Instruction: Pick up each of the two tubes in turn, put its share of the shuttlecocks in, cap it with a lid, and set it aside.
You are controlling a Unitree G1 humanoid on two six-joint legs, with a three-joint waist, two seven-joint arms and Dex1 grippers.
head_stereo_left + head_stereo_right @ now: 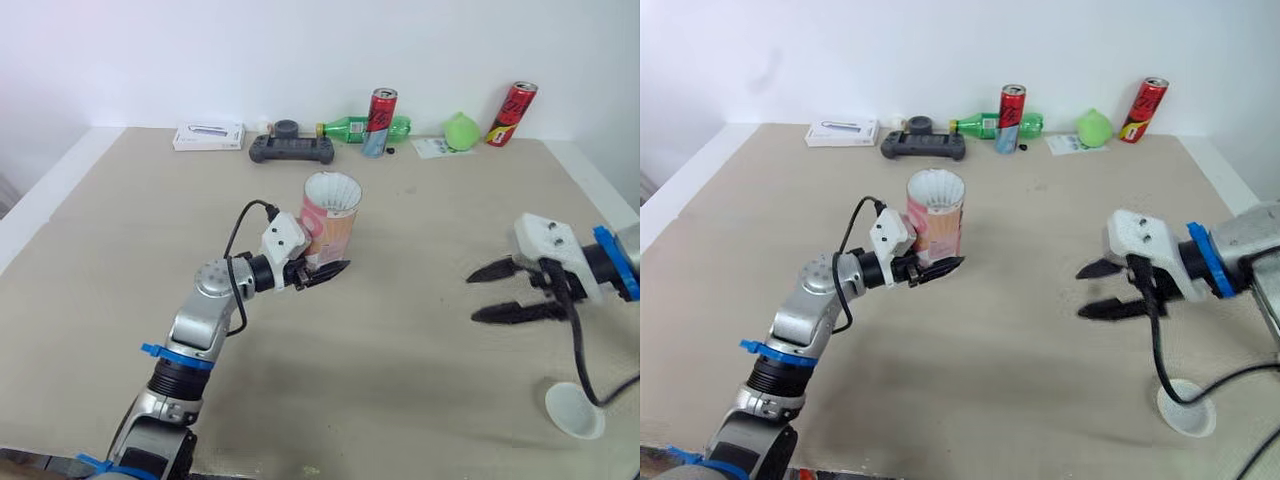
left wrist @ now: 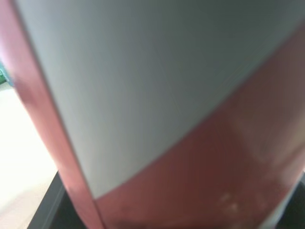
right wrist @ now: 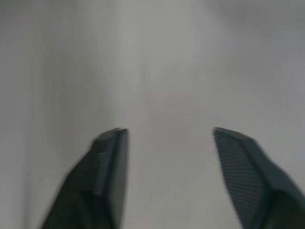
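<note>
One shuttlecock tube (image 1: 330,225), clamped upright in left gripper (image 1: 328,266), mouth up, seemingly awaiting capping; right gripper (image 1: 500,292) splayed, empty, beside white lid (image 1: 574,410), near right.

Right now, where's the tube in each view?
Left eye view: tube at centre, held by the left tool.
Right eye view: tube left of centre.
Left wrist view: tube wall up close, red and white.
Right wrist view: right tool, open.
Landmark: red can by the green bottle, behind the tube in both eye views.
</note>
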